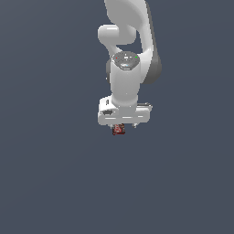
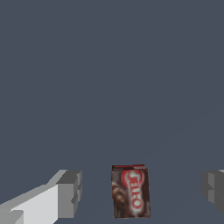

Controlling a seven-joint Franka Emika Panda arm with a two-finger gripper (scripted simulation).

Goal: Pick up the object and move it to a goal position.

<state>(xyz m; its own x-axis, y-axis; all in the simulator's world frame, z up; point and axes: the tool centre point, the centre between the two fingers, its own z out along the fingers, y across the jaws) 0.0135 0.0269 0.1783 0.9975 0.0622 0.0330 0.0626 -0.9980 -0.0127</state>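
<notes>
The object (image 2: 130,191) is a small flat dark-red box with a printed face, lying on the grey ground. In the wrist view it sits between my two grey fingertips (image 2: 70,193), with a wide gap on each side and nothing touching it. My gripper (image 2: 142,190) is open above it. In the exterior view the white arm hangs straight down over the object (image 1: 119,130), and only a small red part of the box shows under the gripper (image 1: 123,126), toward the exterior view's left half of the hand.
A plain dark grey surface fills both views. No goal marker or other thing shows.
</notes>
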